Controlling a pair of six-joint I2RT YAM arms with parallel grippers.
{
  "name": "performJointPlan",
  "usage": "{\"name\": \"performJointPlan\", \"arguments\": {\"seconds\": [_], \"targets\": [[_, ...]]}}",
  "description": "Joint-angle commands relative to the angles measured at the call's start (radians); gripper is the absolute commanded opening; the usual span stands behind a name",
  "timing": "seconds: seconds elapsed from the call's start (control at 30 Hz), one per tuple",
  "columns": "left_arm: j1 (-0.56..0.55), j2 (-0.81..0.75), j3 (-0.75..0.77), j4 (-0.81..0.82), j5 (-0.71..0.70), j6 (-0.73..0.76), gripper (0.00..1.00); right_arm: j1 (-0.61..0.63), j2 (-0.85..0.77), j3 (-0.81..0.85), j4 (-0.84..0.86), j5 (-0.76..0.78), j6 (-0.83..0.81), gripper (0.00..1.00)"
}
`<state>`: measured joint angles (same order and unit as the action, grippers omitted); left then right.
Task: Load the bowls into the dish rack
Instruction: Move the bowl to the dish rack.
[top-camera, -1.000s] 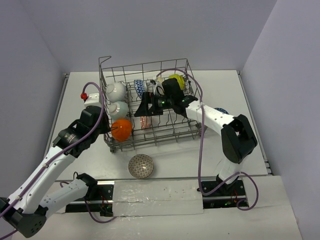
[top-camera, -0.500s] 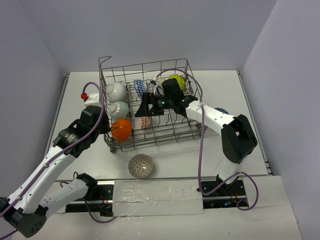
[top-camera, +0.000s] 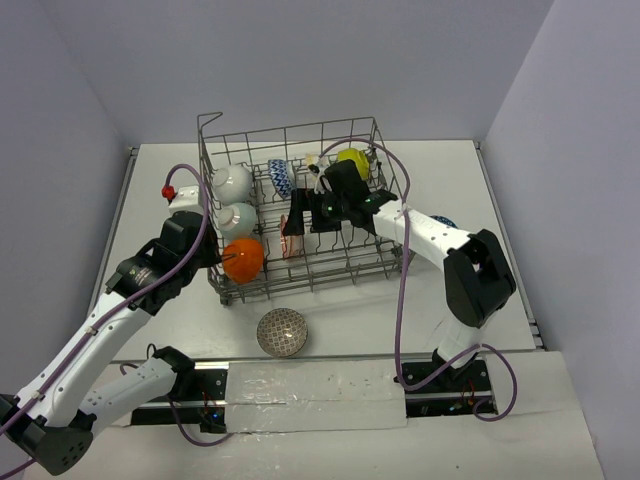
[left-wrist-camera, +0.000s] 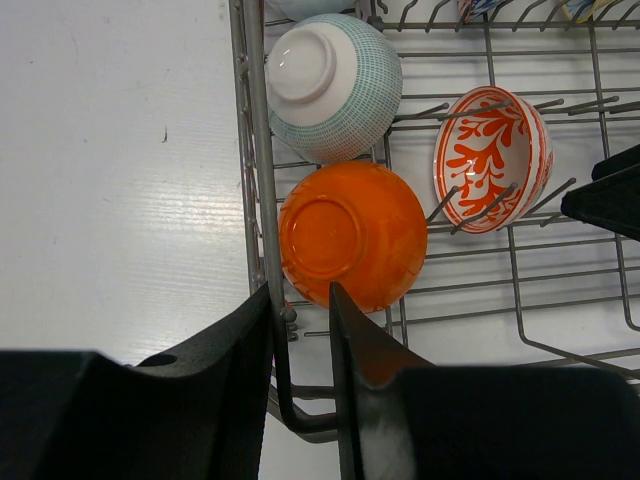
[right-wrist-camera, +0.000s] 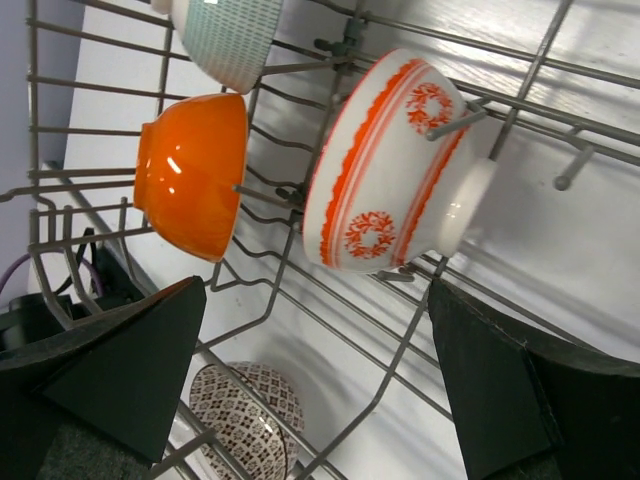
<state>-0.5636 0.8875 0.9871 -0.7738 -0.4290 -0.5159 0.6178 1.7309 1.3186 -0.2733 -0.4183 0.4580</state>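
Right pincer (right-wrist-camera: 318, 295) is hovering wide open, the red-white bowl (right-wrist-camera: 395, 165) standing just ahead, untouched, in the dish rack (left-wrist-camera: 248, 100).

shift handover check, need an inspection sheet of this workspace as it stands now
surface: white table, grey patterned bowl sitting on it in front of the dish rack
job's things: dish rack holds white bowl, teal-lined bowl, orange bowl, red-white bowl, blue-white bowl, yellow-green bowl; dark blue bowl outside it, partly hidden by the right arm
clutter: nothing seen
grippers: right gripper open, fingers short of red-white bowl, not touching; left gripper fingers astride rack rim wire, grip unclear
cables: purple cables along both arms, one arching over the rack
surroundings: plain walls on three sides
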Motion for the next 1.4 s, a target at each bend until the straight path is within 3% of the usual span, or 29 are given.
{"name": "performJointPlan", "arguments": {"seconds": [0.0, 0.9, 1.37], "targets": [[-0.013, 0.013, 0.013, -0.018, 0.084, 0.004, 0.32, -0.016, -0.01, 0.033, -0.012, 0.032, -0.031, 1.0], [-0.013, 0.011, 0.021, -0.035, 0.073, 0.001, 0.32, -0.059, 0.071, -0.001, 0.086, -0.102, 0.025, 1.0], [-0.012, 0.013, 0.019, -0.03, 0.076, -0.001, 0.32, -0.059, 0.058, 0.039, -0.024, -0.007, -0.03, 1.0]]}}
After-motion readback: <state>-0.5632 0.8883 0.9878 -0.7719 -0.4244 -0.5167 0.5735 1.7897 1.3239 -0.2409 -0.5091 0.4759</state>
